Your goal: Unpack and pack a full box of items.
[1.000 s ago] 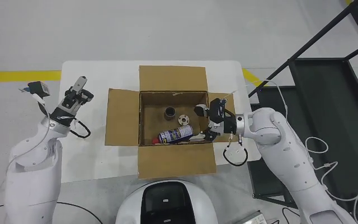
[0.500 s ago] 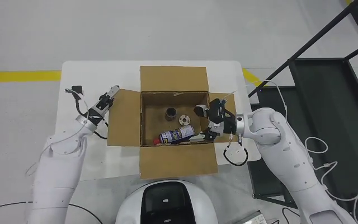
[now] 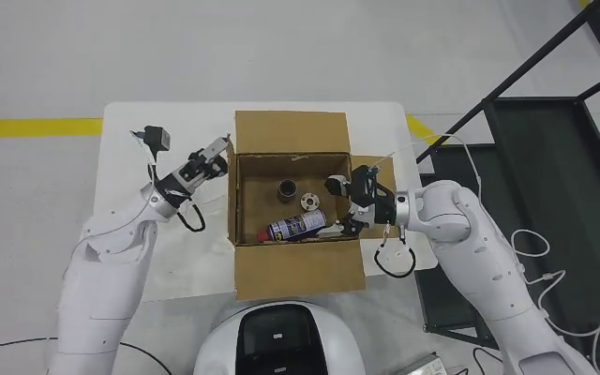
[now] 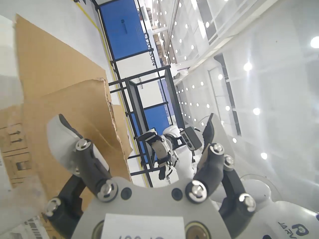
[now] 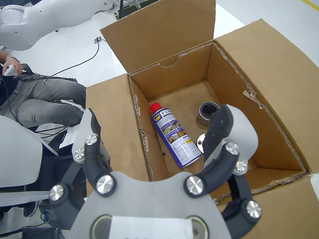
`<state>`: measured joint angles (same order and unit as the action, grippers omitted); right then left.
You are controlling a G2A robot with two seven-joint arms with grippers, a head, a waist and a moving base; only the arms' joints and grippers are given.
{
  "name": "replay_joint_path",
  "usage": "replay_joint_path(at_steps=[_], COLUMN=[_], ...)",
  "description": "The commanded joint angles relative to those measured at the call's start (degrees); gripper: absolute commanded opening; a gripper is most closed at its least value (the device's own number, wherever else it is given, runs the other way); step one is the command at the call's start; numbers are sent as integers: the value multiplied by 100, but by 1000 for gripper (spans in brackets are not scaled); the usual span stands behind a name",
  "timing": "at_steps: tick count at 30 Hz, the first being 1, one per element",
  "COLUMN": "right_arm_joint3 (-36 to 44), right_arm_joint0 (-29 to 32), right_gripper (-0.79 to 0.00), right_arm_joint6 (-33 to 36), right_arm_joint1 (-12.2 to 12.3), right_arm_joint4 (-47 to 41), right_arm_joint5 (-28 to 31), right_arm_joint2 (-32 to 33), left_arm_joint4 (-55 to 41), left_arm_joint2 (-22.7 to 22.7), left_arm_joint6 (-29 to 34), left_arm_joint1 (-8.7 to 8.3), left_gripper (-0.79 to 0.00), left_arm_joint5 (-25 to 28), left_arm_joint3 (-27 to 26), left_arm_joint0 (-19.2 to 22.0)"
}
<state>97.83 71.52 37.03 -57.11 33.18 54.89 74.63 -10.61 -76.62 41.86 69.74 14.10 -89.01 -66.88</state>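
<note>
The open cardboard box [image 3: 291, 267] stands mid-table. A blue spray can [image 3: 295, 225] with a red cap lies inside, beside a dark ring [image 3: 287, 190] and a metal flange [image 3: 308, 200]. The box's left flap [image 3: 232, 187] stands upright. My left gripper [image 3: 223, 150] is open at that flap's far outer side; in the left wrist view one finger [image 4: 62, 135] lies against the cardboard flap [image 4: 62, 75]. My right gripper [image 3: 342, 202] hangs open over the box's right edge, above the can [image 5: 172, 138], ring [image 5: 206, 113] and flange [image 5: 200, 144], holding nothing.
The far, near and right flaps of the box [image 5: 261, 75] lie folded outward. The white table [image 3: 159, 122] has bare room left of the box. A black metal frame [image 3: 525, 84] stands off the table's right side.
My left arm swung right to the box, and the left flap went from lying flat to standing upright. The right arm and the items inside stayed put.
</note>
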Motion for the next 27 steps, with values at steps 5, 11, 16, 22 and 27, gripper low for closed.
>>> replay_joint_path(at_steps=[5,11,16,22,27], right_arm_joint3=[-274,-1021,-1514,-2432,-3131], right_arm_joint0=[157,457,823,819,581], right_gripper=[0,0,0,0,0], right_arm_joint6=[58,656,753,628,539], right_arm_joint1=[55,282,456,507,452], right_arm_joint4=[-590,-2389,-3143,-3311,-3454], right_arm_joint5=[-63,22,121,4,-82], right_arm_joint2=[48,646,1382,1552,1206], left_arm_joint4=[379,635,760,1072,1430], left_arm_joint2=[670,1054,1229,1319,1365], left_arm_joint6=[-216,-304,-295,-413,-583], left_arm_joint1=[99,159,182,185,176], left_gripper=[0,0,0,0,0], left_arm_joint5=[-238,-172,-145,-45,52], left_arm_joint3=[375,514,606,589,557], left_arm_joint0=[417,581,621,631,556])
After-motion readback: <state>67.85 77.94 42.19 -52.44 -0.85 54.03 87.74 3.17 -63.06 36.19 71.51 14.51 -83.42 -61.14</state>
